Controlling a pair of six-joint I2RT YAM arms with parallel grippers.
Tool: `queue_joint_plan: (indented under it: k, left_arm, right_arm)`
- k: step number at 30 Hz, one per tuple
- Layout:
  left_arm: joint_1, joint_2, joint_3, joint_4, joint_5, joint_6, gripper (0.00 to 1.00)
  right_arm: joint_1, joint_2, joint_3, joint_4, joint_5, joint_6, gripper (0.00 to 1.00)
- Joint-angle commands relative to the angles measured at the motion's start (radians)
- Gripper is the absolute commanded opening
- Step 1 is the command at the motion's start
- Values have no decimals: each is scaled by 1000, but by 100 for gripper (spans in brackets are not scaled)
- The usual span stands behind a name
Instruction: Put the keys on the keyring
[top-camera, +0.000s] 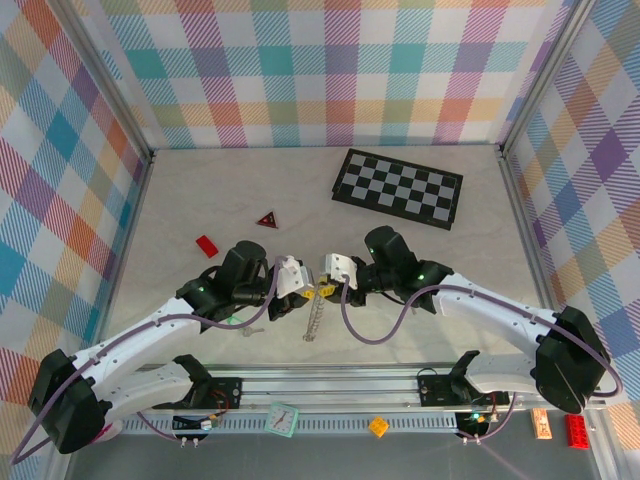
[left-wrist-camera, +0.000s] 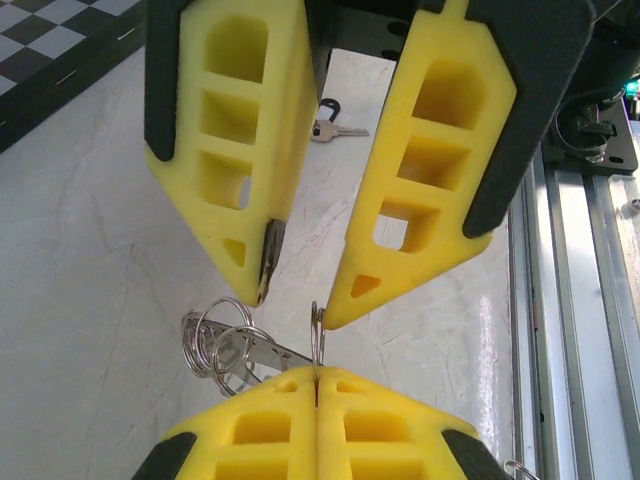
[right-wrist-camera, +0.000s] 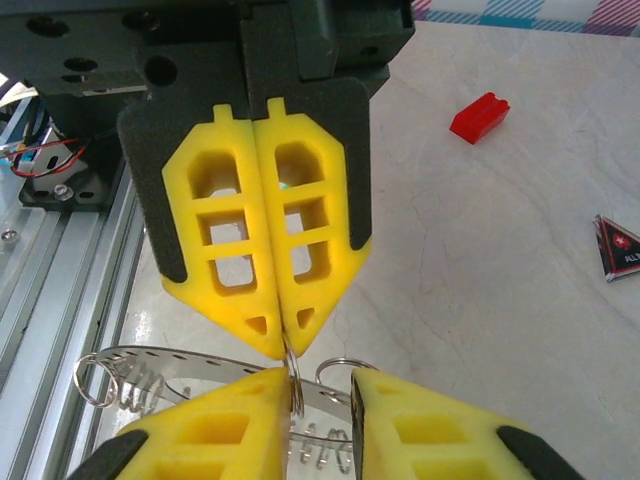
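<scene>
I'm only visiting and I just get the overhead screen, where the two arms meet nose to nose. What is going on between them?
Observer: On the left wrist camera, the left gripper has its jaws shut on a thin metal ring, held edge-on.
Visitor: And the other arm?
Observer: On the right wrist camera, the right gripper has its jaws apart, with that ring standing in the gap between them.
Visitor: Are any keys lying around?
Observer: Yes, the left wrist camera shows a small silver key with a black loop lying flat on the tabletop beyond the right gripper.
</scene>
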Motion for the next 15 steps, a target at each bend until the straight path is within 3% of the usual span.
queue_joint_plan:
  k: [1,7,15]
  left_arm:
    - [-10,-15,34,7,35,30,0]
    - [-12,-17,34,3,34,32,0]
    - [-13,-25,29,18,38,31,0]
  right_arm:
    - [6,21,24,-32,-53,-27,20]
    - [6,34,26,-40,-70,-30,18]
    - [6,42,29,-27,-101,-23,1]
